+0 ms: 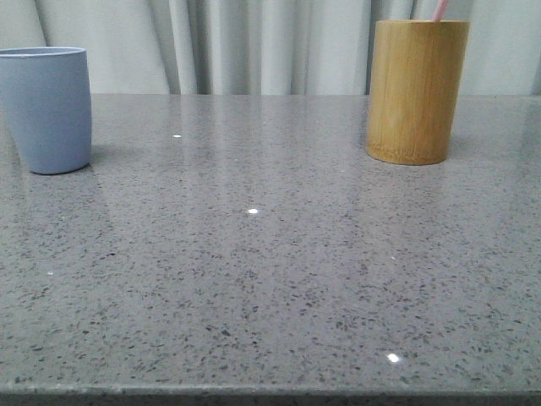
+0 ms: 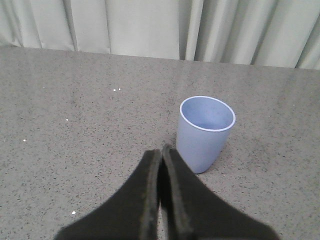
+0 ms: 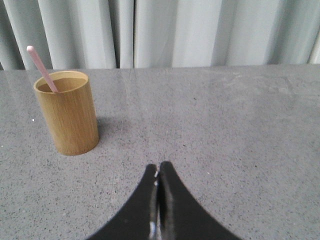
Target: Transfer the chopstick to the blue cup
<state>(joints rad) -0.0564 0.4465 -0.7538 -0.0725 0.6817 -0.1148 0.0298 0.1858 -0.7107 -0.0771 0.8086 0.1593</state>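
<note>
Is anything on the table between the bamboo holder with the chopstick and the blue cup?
Nothing visible. The chopstick leans in the bamboo holder at the table's right; the blue cup stands at the left, with bare grey tabletop between them. Both grippers, left and right, are shut, holding nothing.

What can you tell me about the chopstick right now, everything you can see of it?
The chopstick is a thin, straight, pale pink stick with a rounded top end. It stands tilted inside the bamboo-brown holder, leaning against the rim, with only its upper part sticking out above it; the rest is hidden inside. In the front view just its tip shows above the holder, on the table's far right side. Neither gripper touches it, and it is not yet in the blue cup.
</note>
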